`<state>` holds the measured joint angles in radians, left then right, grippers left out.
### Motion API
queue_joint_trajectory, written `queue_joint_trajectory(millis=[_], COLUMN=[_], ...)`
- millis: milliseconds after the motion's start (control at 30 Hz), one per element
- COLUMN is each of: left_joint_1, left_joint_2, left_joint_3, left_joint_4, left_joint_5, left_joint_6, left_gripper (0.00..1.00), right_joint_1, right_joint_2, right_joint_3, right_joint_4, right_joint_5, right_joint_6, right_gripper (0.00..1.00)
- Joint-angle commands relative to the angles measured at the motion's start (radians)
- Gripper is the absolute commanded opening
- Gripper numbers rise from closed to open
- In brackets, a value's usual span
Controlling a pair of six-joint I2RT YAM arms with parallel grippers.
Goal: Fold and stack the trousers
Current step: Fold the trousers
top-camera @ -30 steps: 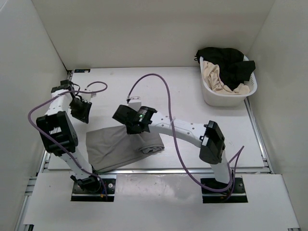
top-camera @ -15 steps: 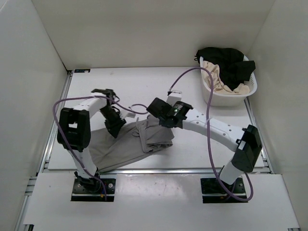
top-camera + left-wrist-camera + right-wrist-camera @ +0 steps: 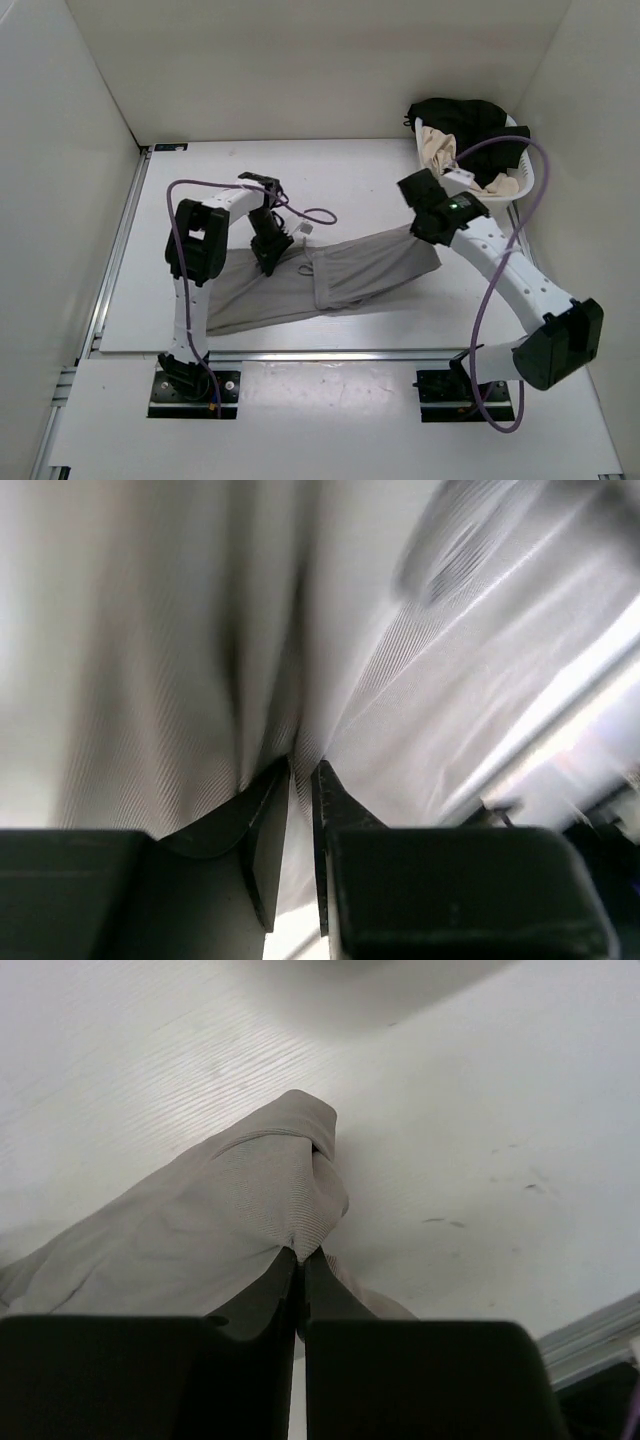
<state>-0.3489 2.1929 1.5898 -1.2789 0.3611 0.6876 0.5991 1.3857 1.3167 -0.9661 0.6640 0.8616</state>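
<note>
The grey trousers (image 3: 330, 280) lie stretched across the table from front left to mid right. My left gripper (image 3: 268, 252) is partly open around a fold of the trousers (image 3: 200, 680) near their left-middle part, the cloth between the jaws (image 3: 300, 770). My right gripper (image 3: 430, 238) is shut on the right end of the trousers (image 3: 230, 1220), holding a bunched edge well above the table.
A white basket (image 3: 470, 200) at the back right holds a black garment (image 3: 470, 125) and a beige garment (image 3: 450, 155). A small white camera is mounted on the left gripper. Purple cables loop over both arms. White walls enclose the table.
My right gripper has pulled the trouser end far to the right, stretching the bunched cloth out. My left gripper has moved right and onto the trousers, closing on a fold.
</note>
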Motion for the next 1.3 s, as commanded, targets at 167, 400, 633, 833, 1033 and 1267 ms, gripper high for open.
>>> queue_joint_trajectory(millis=[167, 400, 633, 833, 1033, 1267], left_joint_1=[-0.078, -0.053, 0.161, 0.340, 0.303, 0.326], left_joint_2=[0.148, 0.111, -0.088, -0.030, 0.015, 0.062], left_joint_3=[0.232, 0.456, 0.334, 0.228, 0.096, 0.042], left_joint_4=[0.276, 0.166, 0.133, 0.185, 0.239, 0.305], left_joint_5=[-0.067, -0.067, -0.047, -0.036, 0.088, 0.091], left_joint_6=[-0.033, -0.082, -0.082, -0.115, -0.126, -0.177], left_gripper=[0.36, 0.69, 0.72, 0.68, 0.66, 0.29], right_joint_1=[-0.280, -0.289, -0.251, -0.118, 0.077, 0.217], right_joint_2=[-0.111, -0.082, -0.014, 0.180, 0.542, 0.786], right_joint_3=[-0.034, 0.042, 0.148, 0.367, 0.718, 1.035], right_joint_4=[0.018, -0.029, -0.083, -0.118, -0.154, -0.060], right_joint_5=[-0.070, -0.112, -0.120, -0.072, -0.089, -0.199], right_joint_6=[-0.346, -0.383, -0.383, -0.371, -0.273, -0.107], right_gripper=[0.00, 0.00, 0.00, 0.00, 0.00, 0.00])
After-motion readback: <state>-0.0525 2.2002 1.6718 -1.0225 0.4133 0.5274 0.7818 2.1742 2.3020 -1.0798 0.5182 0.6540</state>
